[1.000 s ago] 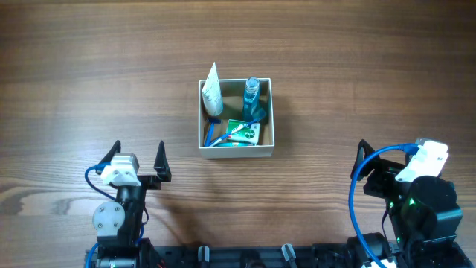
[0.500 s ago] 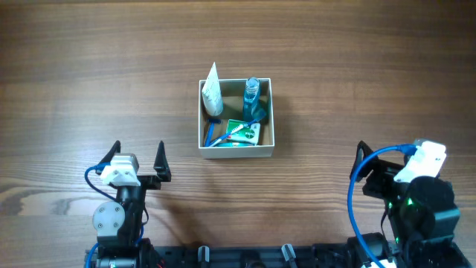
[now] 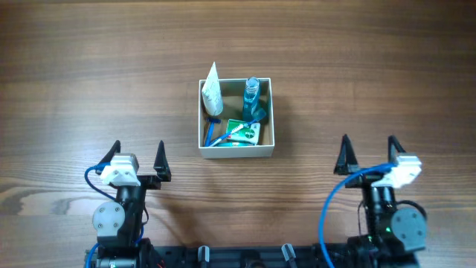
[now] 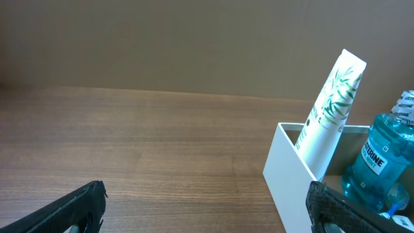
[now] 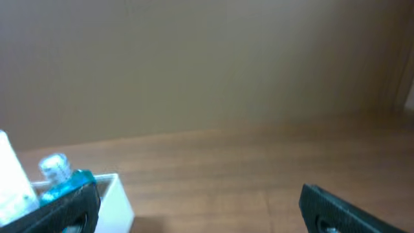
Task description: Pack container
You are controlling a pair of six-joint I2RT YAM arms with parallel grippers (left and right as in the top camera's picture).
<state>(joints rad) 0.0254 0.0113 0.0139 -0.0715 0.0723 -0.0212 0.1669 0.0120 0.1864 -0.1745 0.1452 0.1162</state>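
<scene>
I have both claws raised at my edge of the surface (image 3: 89, 59), well apart from the load. The left claw (image 3: 137, 152) is spread wide with nothing in it, and so is the right claw (image 3: 367, 147). The container (image 3: 238, 152) sits mid-surface, further out and between the two.

Inside it, a white tube (image 3: 212, 91) leans in the far-left corner, a blue mouthwash bottle (image 3: 252, 100) stands far right, and a green-and-white packet (image 3: 242, 132) lies flat near the front. I see nothing loose outside, so I judge the packing done or nearly so.

My worry is the tube. On the left wrist camera it pokes well above the thin wall and is only propped there. A reach over that corner could clip it and spill it out. A bump to the light box could slide it or topple the bottle.
</scene>
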